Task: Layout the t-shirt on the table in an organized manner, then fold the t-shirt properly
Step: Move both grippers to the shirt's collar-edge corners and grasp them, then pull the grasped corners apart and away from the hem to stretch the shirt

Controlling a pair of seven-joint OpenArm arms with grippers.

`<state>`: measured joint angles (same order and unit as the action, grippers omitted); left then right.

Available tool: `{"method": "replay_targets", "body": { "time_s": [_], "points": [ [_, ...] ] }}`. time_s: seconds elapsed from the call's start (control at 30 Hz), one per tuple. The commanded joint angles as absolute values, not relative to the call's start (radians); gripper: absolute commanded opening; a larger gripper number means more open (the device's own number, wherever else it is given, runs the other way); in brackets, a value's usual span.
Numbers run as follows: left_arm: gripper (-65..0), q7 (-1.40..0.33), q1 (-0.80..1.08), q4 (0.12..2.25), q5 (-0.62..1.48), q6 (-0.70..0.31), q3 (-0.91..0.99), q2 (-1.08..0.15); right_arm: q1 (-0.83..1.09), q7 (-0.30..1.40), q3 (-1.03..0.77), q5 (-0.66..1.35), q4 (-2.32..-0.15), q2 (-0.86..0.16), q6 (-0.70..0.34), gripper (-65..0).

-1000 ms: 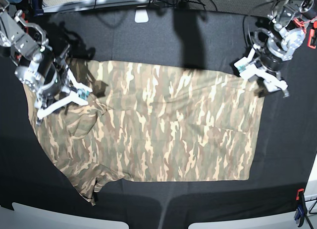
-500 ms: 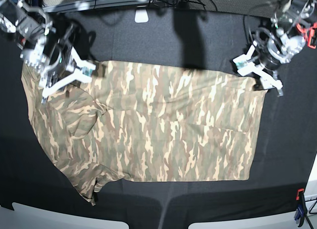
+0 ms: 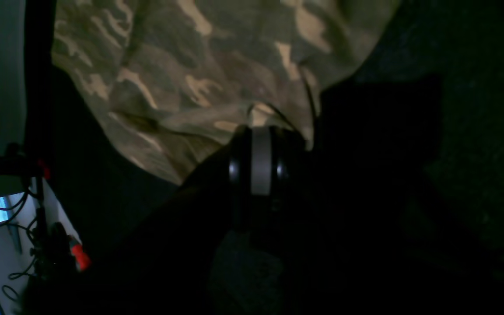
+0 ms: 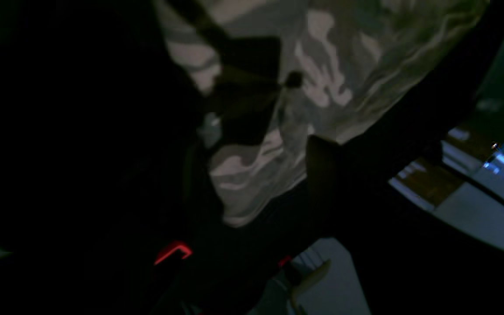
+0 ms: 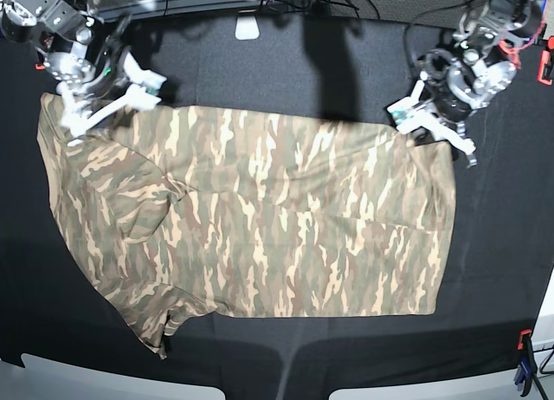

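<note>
base | t-shirt (image 5: 260, 218) long axis left-right | left end effector (image 5: 430, 125) clenched; right end effector (image 5: 108, 101) released

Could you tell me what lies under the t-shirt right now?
The t-shirt lies spread on the black table, which shows on every side of it. Anything else beneath the cloth is covered and cannot be seen.

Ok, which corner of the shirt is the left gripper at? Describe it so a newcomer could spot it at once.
Start from the black table and find the camouflage t-shirt spread across it. Follow the shirt's far edge to the overhead view's right end, where the left gripper sits at the corner. Unlike the rumpled sleeve end opposite, this corner belongs to the straight, flat side.
</note>
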<state>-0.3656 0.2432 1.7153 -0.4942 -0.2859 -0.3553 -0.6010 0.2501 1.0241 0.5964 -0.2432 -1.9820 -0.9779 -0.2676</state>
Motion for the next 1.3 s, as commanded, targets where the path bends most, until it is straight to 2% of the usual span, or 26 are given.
{"method": "replay_targets", "body": {
  "time_s": [0.0,0.23,0.43,0.47,0.6,0.7,0.83,0.93,1.0,1.07,1.17,1.27],
  "points": [
    [-65.0,-0.369,0.235,1.729,-0.497,-0.273,-0.349,-0.613,0.247,1.027,0.587,-0.259,-1.974,-0.998,-0.262,-29.9],
    [-65.0,-0.403,0.233,1.729,-0.497,-0.266,-0.349,-0.616,0.247,1.012,0.587,-0.269,-1.855,-1.001,-0.265,-30.1],
    [-65.0,-0.403,0.233,1.729,-0.496,-0.219,-0.349,-0.616,0.247,0.991,0.587,-0.304,-1.845,-1.058,-0.26,-30.2],
    [-65.0,-0.403,0.233,1.729,-0.496,-0.219,-0.349,-0.616,0.247,0.978,0.587,-0.295,-1.839,-1.068,-0.26,-31.9],
    [-65.0,-0.403,0.233,1.729,-0.496,-0.22,-0.349,-0.616,0.247,0.937,0.587,-0.284,-1.803,-1.077,-0.261,-45.9],
    [-65.0,-0.403,0.233,1.729,-0.496,-0.22,-0.349,-0.616,0.247,0.91,0.587,-0.284,-1.789,-1.077,-0.26,-49.8],
    [-65.0,-0.403,0.233,1.729,-0.496,-0.22,-0.349,-0.616,0.247,0.897,0.59,-0.226,-1.789,-1.074,-0.264,-49.7],
    [-65.0,-0.403,0.233,1.729,-0.496,-0.22,-0.349,-0.616,0.247,0.9,0.59,-0.171,-1.789,-1.074,-0.313,-49.6],
    [-65.0,-0.403,0.233,1.729,-0.496,-0.22,-0.349,-0.616,0.247,0.877,0.59,-0.179,-1.787,-1.074,-0.326,-47.3],
    [-65.0,-0.402,0.233,1.729,-0.496,-0.22,-0.349,-0.615,0.243,0.83,0.59,-0.225,-1.769,-1.074,-0.313,-44.8],
    [-65.0,-0.403,0.233,1.729,-0.496,-0.22,-0.349,-0.615,0.234,0.801,0.59,-0.288,-1.721,-1.06,-0.254,-44.7],
    [-65.0,-0.403,0.233,1.729,-0.496,-0.219,-0.349,-0.615,0.23,0.799,0.59,-0.285,-1.686,-1.04,-0.246,-44.7]
  ]
}}
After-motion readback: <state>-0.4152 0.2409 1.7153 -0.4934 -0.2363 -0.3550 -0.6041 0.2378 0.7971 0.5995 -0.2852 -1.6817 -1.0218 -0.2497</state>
